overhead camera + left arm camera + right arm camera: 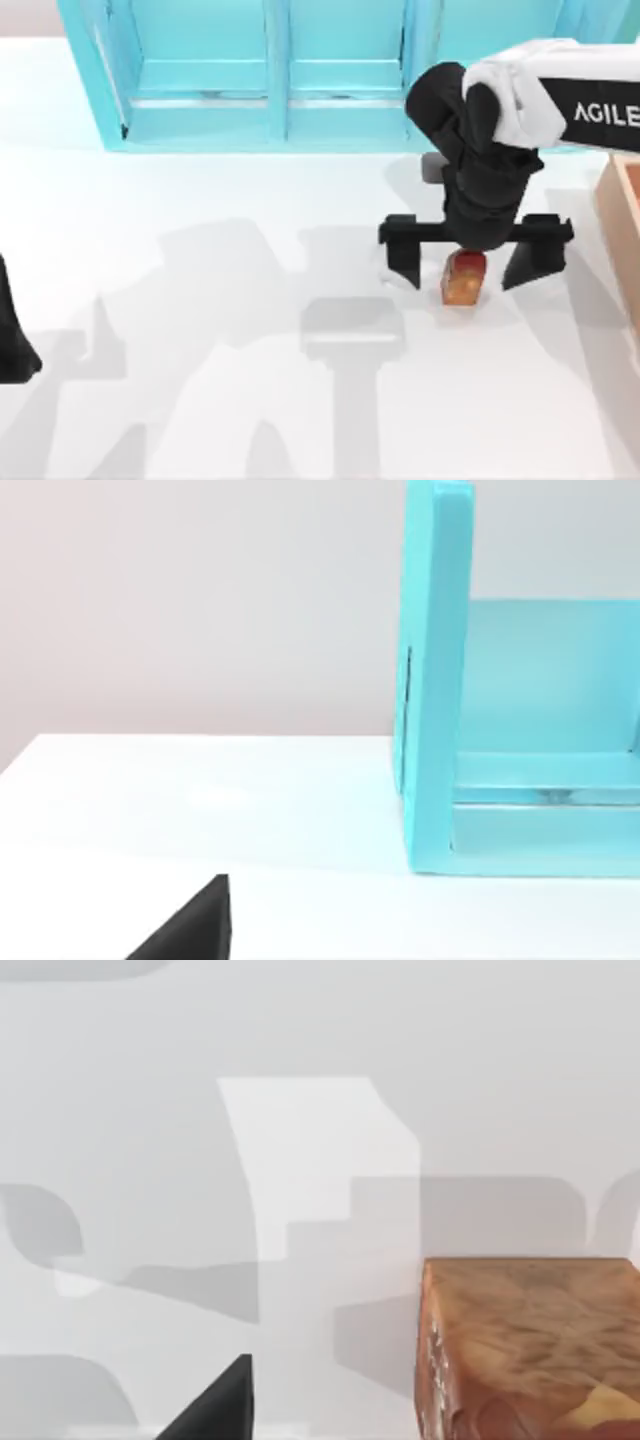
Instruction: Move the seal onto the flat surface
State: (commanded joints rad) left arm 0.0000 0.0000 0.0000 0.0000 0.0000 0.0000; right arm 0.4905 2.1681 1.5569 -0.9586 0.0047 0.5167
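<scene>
A: From above: seal (465, 278) down on the flat surface (200, 300), between the spread fingers of the right gripper (470, 262), touching neither as far as can be told. Looks placed already; only the retreat left, probably.

B: Room there? Tan wooden box (622, 215) close at the table's right, turquoise shelf unit (270, 75) along the far edge. Plenty of bare white toward the left and the near side. Left gripper (12, 335) parked at the left edge, fingers impossible to judge.

A: Left wrist view: shelf unit's end wall (430, 680) standing on the tabletop (200, 800), one dark fingertip (195, 930) low in the picture. Nothing of the seal's state to add.

B: Right wrist view: seal (530, 1345) resting on the white (300, 1160), one black fingertip (215, 1405) well apart from it. Wide jaws, then, and a lift straight up likely the safest exit, away from the box.
</scene>
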